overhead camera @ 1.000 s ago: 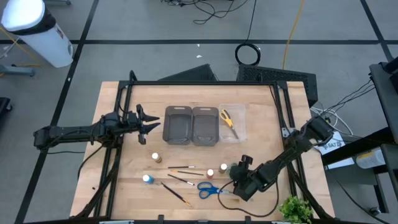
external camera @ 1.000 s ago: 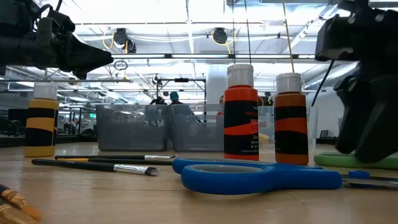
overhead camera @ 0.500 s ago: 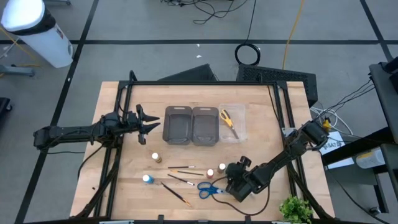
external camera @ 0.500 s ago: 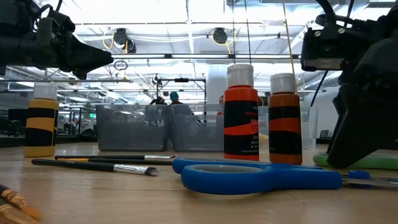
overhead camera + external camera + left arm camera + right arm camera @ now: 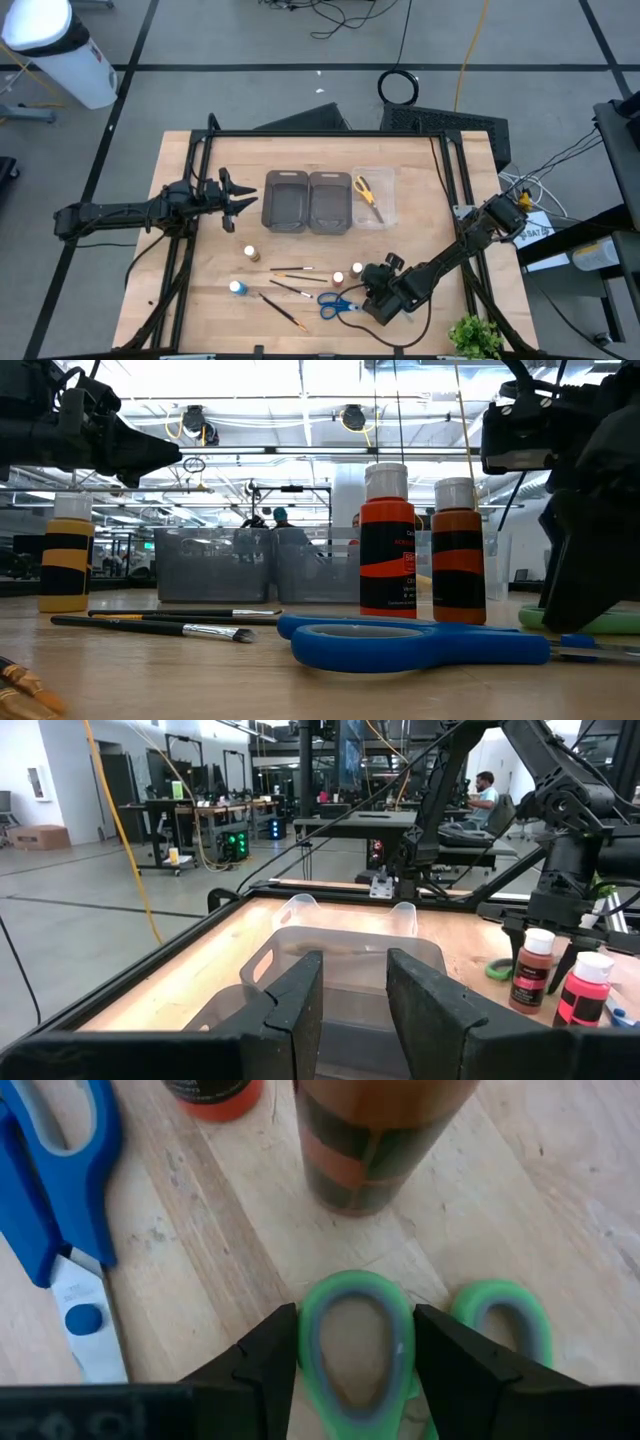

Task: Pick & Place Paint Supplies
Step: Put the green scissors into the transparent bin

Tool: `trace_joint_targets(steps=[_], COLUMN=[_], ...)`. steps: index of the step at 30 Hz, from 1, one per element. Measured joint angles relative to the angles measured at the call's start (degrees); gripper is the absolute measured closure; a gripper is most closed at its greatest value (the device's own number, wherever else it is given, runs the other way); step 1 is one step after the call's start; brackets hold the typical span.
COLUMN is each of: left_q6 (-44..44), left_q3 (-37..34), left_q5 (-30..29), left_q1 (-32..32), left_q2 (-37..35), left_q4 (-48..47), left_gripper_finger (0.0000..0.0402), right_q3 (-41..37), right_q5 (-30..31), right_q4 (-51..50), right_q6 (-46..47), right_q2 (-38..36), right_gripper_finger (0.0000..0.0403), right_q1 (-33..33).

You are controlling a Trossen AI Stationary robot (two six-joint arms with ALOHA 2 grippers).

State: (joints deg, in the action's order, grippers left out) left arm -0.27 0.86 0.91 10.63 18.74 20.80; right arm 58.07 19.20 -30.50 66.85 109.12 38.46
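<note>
The green scissors (image 5: 400, 1340) lie flat on the wood near the table's front right. My right gripper (image 5: 355, 1365) points steeply down over them, shut on one handle loop. Just beyond stand a brown-orange bottle (image 5: 458, 555) and an orange-red bottle (image 5: 387, 545). The blue scissors (image 5: 335, 305) lie beside them. Brushes (image 5: 293, 270) lie on the table left of the bottles, as do a yellowish bottle (image 5: 250, 254) and a blue bottle (image 5: 236, 288). Yellow scissors (image 5: 366, 190) lie in the clear tray. My left gripper (image 5: 355, 990) waits open at the table's left, pointing level at a grey tray. My right gripper pinches one handle loop (image 5: 312, 1325) of the green scissors between its two fingers, one finger on each outer side of the loop. The fingers come from above, slanting down. The scissors lie flat on the table, the second loop (image 5: 505, 1320) free beside the fingers.
Two grey trays (image 5: 285, 200) (image 5: 330, 202) and a clear tray (image 5: 385, 205) stand in a row at the table's middle. A black frame (image 5: 455, 190) runs along the table's edges. A small green plant (image 5: 475, 335) stands at the front right corner.
My right gripper has sunk toward the green scissors and rolled about its own axis. The brown-orange bottle has slid slightly toward the orange-red bottle.
</note>
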Motion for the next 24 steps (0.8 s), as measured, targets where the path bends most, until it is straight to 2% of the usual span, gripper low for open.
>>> trace_joint_targets(steps=[9, 14, 24], left_q6=[0.00, 0.00, 0.02], left_q3=[0.00, 0.00, 0.00], left_q5=[0.00, 0.02, 0.04], left_q1=[0.02, 0.02, 0.02], left_q2=[-0.02, 0.01, -0.01], left_q4=[0.02, 0.02, 0.02], left_gripper_finger=[0.0277, 0.0277, 0.0277], right_q3=[-0.07, -0.78, -0.19], right_q5=[0.47, 7.96, 28.60], right_q4=[-0.35, -2.60, -0.41], right_q6=[0.67, -0.40, -2.02], right_q2=[-2.36, -8.74, -20.71], right_gripper_finger=[0.0242, 0.0242, 0.0242], right_q1=[-0.05, 2.04, 6.93])
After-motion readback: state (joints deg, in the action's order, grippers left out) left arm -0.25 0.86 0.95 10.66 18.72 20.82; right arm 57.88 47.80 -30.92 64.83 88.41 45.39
